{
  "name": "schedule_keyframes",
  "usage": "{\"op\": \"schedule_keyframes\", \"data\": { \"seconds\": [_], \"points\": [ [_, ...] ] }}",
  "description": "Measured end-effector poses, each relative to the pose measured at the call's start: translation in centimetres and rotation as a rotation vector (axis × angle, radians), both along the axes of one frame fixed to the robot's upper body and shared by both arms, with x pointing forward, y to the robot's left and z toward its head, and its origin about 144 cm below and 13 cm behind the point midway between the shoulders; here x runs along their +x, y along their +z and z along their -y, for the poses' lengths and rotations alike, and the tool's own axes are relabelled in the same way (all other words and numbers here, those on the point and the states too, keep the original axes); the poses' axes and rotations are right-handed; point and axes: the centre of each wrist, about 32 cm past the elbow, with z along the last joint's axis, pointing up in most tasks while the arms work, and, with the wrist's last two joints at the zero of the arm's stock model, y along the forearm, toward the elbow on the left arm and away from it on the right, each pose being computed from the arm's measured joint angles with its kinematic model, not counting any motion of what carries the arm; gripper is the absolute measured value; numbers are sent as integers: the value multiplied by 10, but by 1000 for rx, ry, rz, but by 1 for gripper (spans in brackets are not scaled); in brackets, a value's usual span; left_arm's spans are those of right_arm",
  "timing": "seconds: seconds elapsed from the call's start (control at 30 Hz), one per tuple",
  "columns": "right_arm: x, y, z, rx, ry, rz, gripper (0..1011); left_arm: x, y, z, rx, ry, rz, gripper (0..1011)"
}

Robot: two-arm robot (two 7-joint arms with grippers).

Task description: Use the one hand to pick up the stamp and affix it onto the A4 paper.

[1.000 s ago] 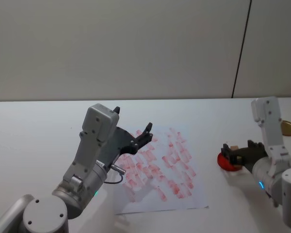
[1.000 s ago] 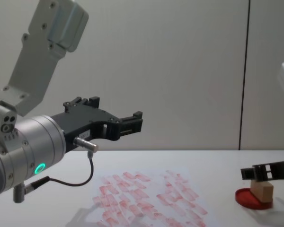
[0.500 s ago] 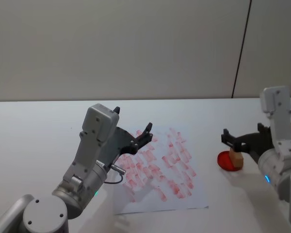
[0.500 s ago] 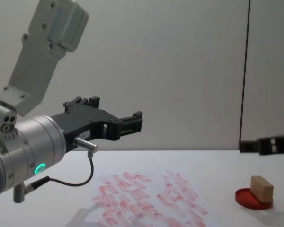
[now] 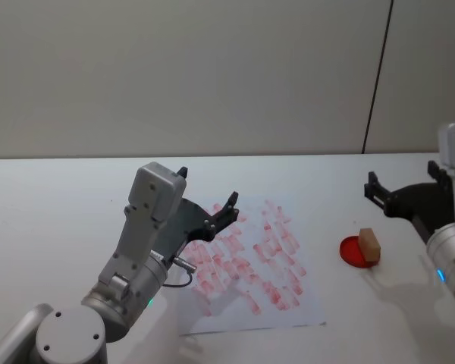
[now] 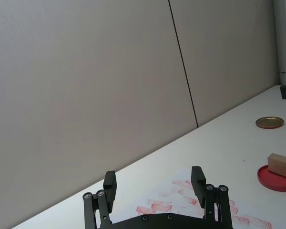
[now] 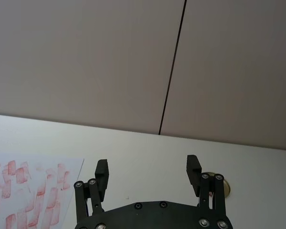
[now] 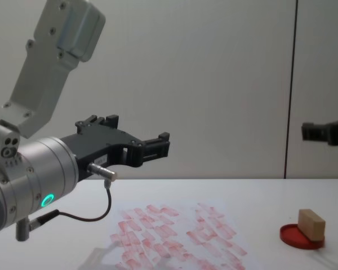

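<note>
White table (image 5: 53, 197) runs back to a plain grey wall with a dark vertical seam. On the right, the stamp (image 5: 369, 246) rests on the red pad (image 5: 353, 252), tilted, with nothing gripping it. The right gripper (image 5: 379, 199) hangs in the air above and just behind the stamp, its fingers (image 7: 103, 170) spread wide and empty. The paper (image 5: 246, 262) lies flat at the middle of the table, covered in red marks, well left of the pad. The left gripper (image 5: 208, 201) hovers over the paper's far left part, jaws wide open, holding nothing. A brass disc (image 6: 270, 122) sits far right.
</note>
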Motion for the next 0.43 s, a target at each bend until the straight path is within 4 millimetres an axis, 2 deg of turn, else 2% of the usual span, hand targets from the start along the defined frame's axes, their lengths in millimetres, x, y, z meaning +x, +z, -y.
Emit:
{"op": "schedule_keyframes", "data": {
  "seconds": [0.43],
  "points": [
    [-12,7,3,-10,-5,71,1001,0,0,0,0,0,0,993]
  ]
}}
